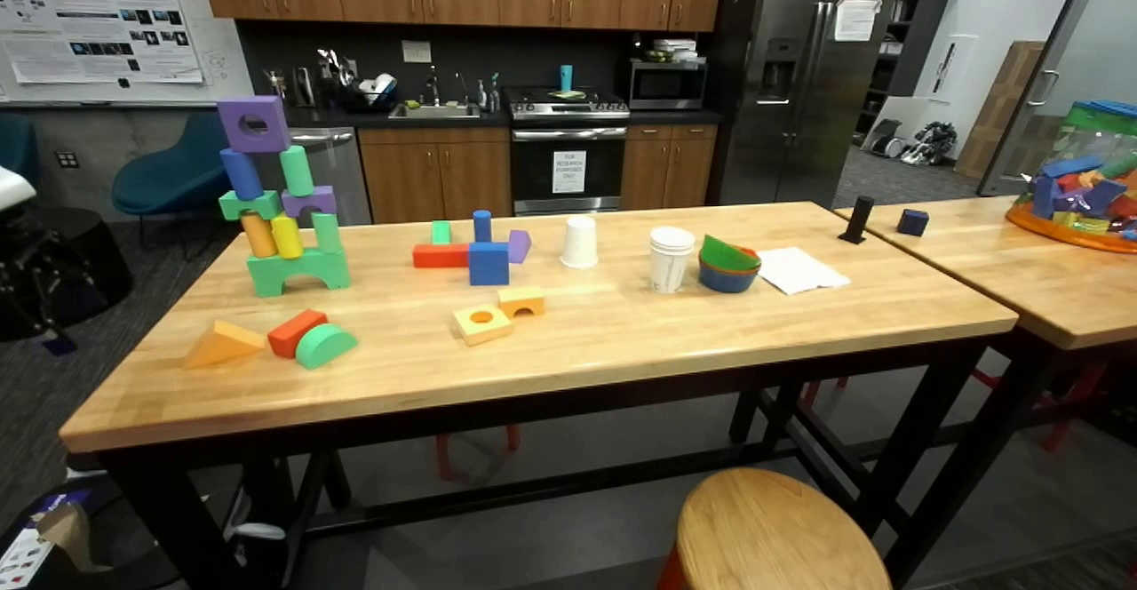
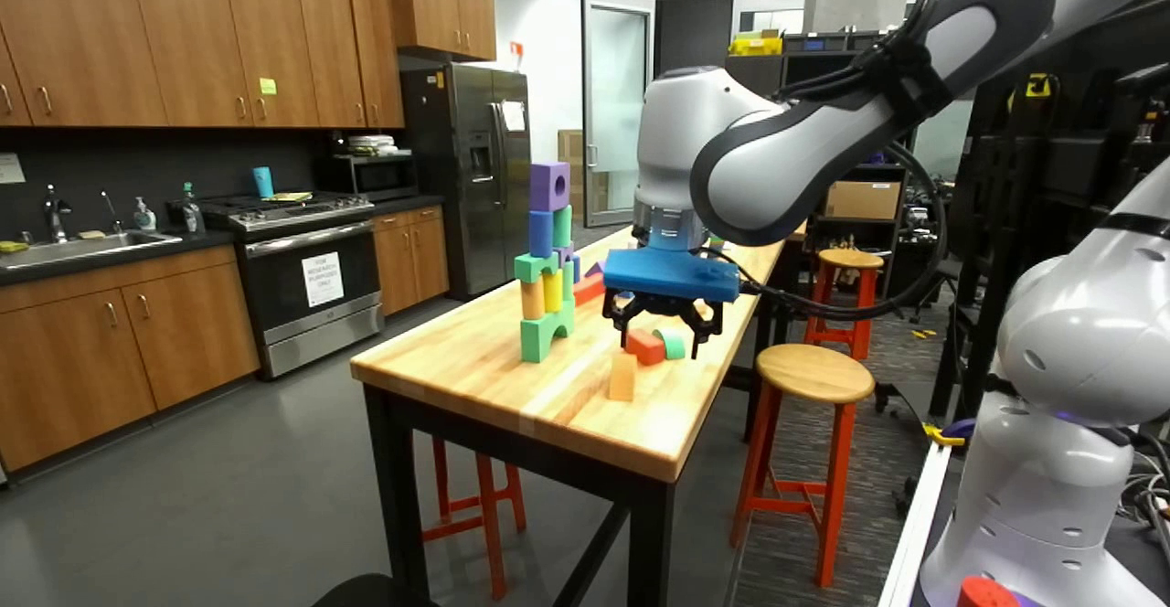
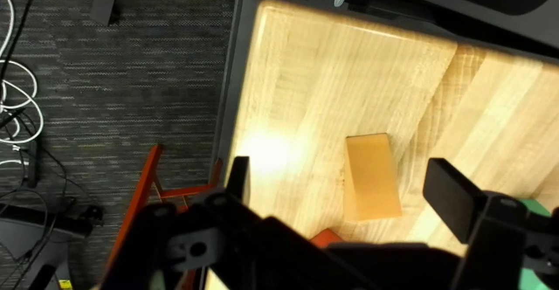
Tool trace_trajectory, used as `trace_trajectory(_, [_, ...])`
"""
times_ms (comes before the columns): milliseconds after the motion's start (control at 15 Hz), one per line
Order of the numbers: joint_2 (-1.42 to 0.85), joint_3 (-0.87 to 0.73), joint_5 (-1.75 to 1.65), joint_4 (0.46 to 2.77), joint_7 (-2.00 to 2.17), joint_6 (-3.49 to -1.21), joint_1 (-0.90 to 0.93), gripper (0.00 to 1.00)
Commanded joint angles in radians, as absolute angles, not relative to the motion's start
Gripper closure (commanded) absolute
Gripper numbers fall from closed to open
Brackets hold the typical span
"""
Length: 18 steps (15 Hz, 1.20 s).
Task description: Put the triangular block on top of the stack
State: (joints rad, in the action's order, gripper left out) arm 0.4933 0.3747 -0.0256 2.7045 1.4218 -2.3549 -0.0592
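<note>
Wrist view is showing me the triangular block (image 3: 373, 176), a small orange wedge, lying on the table (image 3: 332, 84), framed in the gap between the fingers (image 3: 452, 198) of my gripper (image 3: 343, 185) and apart from both of them. The jaws are standing far apart and gripping nothing. In an exterior view I am seeing the gripper hanging fingers-down over the table at the end of the arm (image 2: 763, 177); how high over it the tips are hovering, I am not managing to judge. In both exterior views the triangular block is resting near one end of the table, with a red block (image 1: 298, 334) and a green half-round block (image 1: 326, 346) lying near it, the latter two just beside each other. The stack (image 2: 546, 262) is standing upright, apart from the triangular block. At its foot a green arch (image 1: 300, 266) is carrying an orange pillar (image 1: 260, 234) and a yellow pillar (image 1: 287, 236); up top, a purple block (image 1: 231, 119) with a round hole is sitting on a blue pillar (image 1: 241, 174) and a green pillar (image 1: 297, 171). Farther along the table I am spotting a blue block (image 1: 489, 266), a yellow block (image 1: 487, 330) with a hole, a yellow arch (image 1: 521, 297), an upturned white cup (image 1: 580, 242) and some bowls (image 1: 728, 280) with a white sheet (image 1: 804, 270) lying just beside them.
</note>
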Motion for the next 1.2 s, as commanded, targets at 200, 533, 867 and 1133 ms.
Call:
trace_trajectory(200, [0.431, 0.384, -0.185, 2.665, 1.62, -2.413, -0.076, 0.0])
trace_trajectory(533, [0.362, 0.359, -0.295, 2.633, 1.636, -2.404, -0.087, 0.0])
trace_trajectory(867, [0.286, 0.313, -0.318, 2.589, 1.594, -2.387, -0.062, 0.0])
trace_trajectory(1133, [0.288, 0.294, -0.312, 2.591, 1.603, -2.388, -0.04, 0.0])
